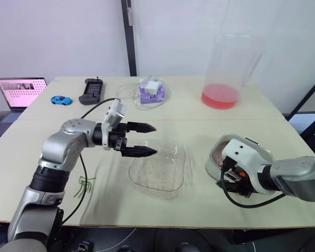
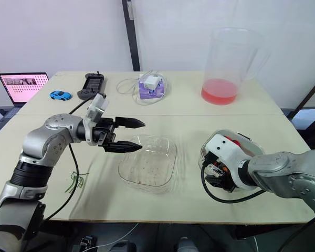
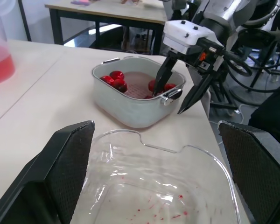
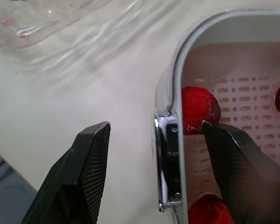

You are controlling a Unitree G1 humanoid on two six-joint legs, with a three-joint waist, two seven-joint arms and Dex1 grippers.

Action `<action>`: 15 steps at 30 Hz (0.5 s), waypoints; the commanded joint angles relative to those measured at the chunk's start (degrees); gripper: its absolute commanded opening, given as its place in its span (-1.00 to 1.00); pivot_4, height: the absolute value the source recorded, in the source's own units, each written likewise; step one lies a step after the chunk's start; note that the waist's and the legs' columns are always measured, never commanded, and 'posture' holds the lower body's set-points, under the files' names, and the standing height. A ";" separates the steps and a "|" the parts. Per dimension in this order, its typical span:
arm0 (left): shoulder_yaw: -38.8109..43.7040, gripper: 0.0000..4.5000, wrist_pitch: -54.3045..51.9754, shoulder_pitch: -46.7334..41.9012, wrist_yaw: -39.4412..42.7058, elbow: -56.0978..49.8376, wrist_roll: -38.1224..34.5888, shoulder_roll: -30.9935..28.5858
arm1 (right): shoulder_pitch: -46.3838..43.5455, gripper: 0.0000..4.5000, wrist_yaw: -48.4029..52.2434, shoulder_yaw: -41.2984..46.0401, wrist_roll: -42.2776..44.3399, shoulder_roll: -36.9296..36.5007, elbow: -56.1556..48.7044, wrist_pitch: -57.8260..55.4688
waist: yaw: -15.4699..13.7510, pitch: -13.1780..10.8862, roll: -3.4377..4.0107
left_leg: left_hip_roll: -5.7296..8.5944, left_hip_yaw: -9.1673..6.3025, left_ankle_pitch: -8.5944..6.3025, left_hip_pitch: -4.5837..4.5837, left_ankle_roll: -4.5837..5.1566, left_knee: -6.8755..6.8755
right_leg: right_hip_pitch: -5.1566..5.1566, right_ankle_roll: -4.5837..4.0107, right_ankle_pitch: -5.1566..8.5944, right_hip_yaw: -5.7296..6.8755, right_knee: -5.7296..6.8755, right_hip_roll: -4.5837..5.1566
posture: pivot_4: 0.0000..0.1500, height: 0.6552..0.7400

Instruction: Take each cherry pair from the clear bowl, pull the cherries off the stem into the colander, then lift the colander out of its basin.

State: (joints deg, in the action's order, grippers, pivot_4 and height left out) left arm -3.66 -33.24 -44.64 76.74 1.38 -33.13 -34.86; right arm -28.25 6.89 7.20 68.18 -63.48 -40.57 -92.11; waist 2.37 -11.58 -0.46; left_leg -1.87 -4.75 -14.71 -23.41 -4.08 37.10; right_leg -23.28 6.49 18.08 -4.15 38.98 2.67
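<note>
Colander (image 4: 252,93), cherries (image 3: 116,77) inside, in basin (image 3: 126,109): rigid, light, prob. slick. Hold judged best at chrome rim handle (image 4: 169,163), straddled by right gripper (image 4: 156,135), jaws apart. Left gripper (image 1: 155,139) likewise apart.

Cherries (image 3: 117,80) in colander (image 3: 138,82), seemingly inside basin (image 3: 126,110), right of clear bowl (image 1: 158,171).

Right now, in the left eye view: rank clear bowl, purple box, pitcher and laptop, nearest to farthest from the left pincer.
1. clear bowl, directly at the tips of the left pincer, partly under the lower one.
2. purple box, far side, about centre.
3. pitcher, far side, off to the right.
4. laptop, beyond the far left corner.
</note>
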 commanded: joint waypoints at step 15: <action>1.21 1.00 -0.07 -0.30 -1.34 -2.94 -1.09 -0.26 | -0.89 -0.32 2.12 0.59 0.49 -4.39 -0.22 -0.39 | 0.00 0.00 0.00 | 0.00 0.00 0.00 0.00 0.00 0.00 | -0.01 0.00 0.00 0.00 0.00 0.00 | 1.00 0.84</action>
State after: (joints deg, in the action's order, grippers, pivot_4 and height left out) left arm -3.66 -33.45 -44.15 75.37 -0.15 -33.25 -34.84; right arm -28.27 8.80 6.99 68.72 -66.60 -40.26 -92.11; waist 2.37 -11.58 -0.46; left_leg -1.87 -4.75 -14.71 -23.41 -4.08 37.10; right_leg -23.28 6.49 18.08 -4.15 38.99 2.67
